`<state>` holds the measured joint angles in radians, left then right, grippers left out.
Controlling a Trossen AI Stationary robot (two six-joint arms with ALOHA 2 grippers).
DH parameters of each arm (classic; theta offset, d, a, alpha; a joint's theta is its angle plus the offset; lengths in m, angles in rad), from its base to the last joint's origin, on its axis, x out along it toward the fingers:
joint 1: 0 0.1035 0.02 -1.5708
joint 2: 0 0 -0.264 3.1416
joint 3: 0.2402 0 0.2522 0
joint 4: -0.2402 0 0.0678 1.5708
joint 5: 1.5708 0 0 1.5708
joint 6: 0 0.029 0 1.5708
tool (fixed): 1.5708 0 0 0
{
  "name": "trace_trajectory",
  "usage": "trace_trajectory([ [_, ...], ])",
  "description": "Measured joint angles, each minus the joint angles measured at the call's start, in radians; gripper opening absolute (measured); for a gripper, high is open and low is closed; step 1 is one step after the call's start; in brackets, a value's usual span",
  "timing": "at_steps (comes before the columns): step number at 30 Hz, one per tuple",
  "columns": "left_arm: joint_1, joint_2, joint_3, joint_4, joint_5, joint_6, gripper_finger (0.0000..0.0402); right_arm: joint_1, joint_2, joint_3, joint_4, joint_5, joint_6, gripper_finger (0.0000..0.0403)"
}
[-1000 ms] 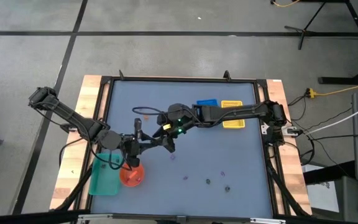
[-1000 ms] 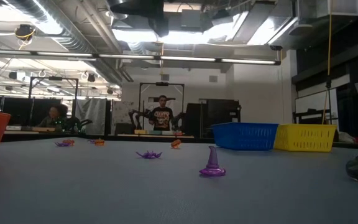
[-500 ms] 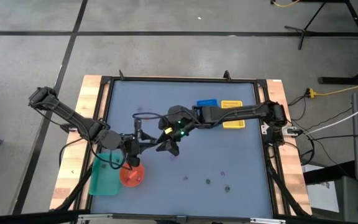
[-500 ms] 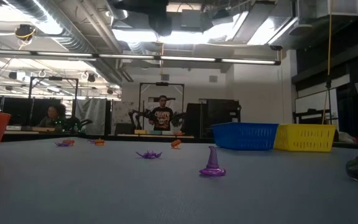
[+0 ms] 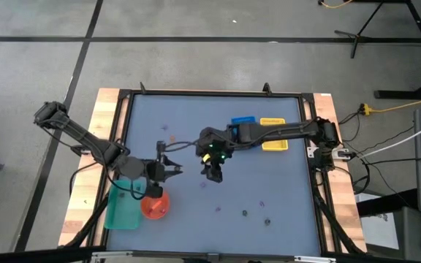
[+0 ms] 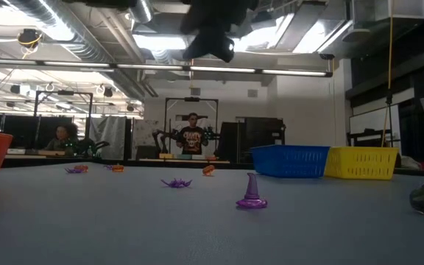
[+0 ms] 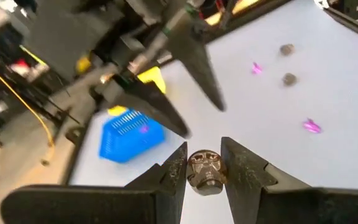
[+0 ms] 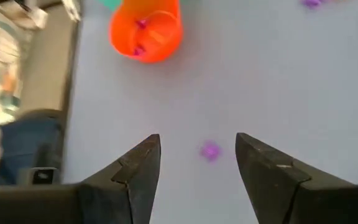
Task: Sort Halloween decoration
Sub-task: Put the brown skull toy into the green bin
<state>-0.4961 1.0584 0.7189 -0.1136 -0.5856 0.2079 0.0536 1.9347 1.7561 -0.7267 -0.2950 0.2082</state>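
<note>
My left gripper (image 5: 175, 169) hovers above the table beside the orange bowl (image 5: 154, 207), shut on a tiny dark grey skull-like decoration (image 7: 205, 169). My right gripper (image 5: 212, 174) hangs open above the table's middle, pointing steeply down. A purple piece (image 8: 211, 150) lies on the table below the gap between its fingers, untouched. Other purple and dark pieces (image 5: 245, 213) lie loose nearer the front. A purple hat-shaped piece (image 6: 252, 193) stands on its brim. The bowl (image 8: 146, 28) holds purple pieces. My left gripper pinches the small dark piece by its two sides (image 7: 194, 174) between its fingertips (image 7: 178, 167). The fingers reach out toward the table's right, a little below level. The piece is lifted clear of the table.
A green tray (image 5: 123, 208) lies left of the bowl. Blue (image 5: 243, 121) and yellow (image 5: 272, 133) trays stand at the far right under the right arm. More small pieces (image 5: 168, 133) lie at the far left. People are in the room beyond the table.
My right gripper has drawn away from the left gripper toward the table's right edge, sunk a little and tipped its fingers steeply down. My left gripper has rolled about its own line without leaving its place, still shut on the dark piece.
</note>
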Motion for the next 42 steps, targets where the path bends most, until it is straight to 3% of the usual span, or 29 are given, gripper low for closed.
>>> trace_trajectory([
  [6, -0.056, 0.0, 0.0, -0.15, 0.013, -0.245, 0.0077, -0.002, 0.0, 0.0, -0.018, 0.049, -0.042, 0.0209],
  [10, -0.099, 0.0, 0.0, -0.282, 0.083, -0.454, 0.0077, -0.001, 0.0, 0.0, -0.019, 0.049, -0.042, 0.0209],
  [13, -0.126, 0.0, 0.0, -0.381, 0.182, -0.634, 0.0077, -0.001, 0.0, 0.0, -0.023, 0.049, -0.042, 0.0209],
  [19, -0.188, 0.0, 0.0, -0.523, 0.479, -0.997, 0.0077, -0.001, 0.0, 0.0, -0.034, 0.049, -0.06, 0.0209],
  [25, -0.249, 0.0, 0.0, -0.608, 0.654, -1.234, 0.0077, -0.001, 0.0, 0.0, -0.034, 0.049, -0.061, 0.0209],
  [32, -0.303, 0.0, 0.0, -0.64, 0.743, -1.508, 0.0077, -0.001, 0.0, 0.0, -0.034, 0.049, -0.076, 0.0209],
  [42, -0.339, 0.0, 0.0, -0.716, 0.761, -1.62, 0.0077, -0.001, 0.0, 0.0, -0.033, 0.049, -0.11, 0.0209],
])
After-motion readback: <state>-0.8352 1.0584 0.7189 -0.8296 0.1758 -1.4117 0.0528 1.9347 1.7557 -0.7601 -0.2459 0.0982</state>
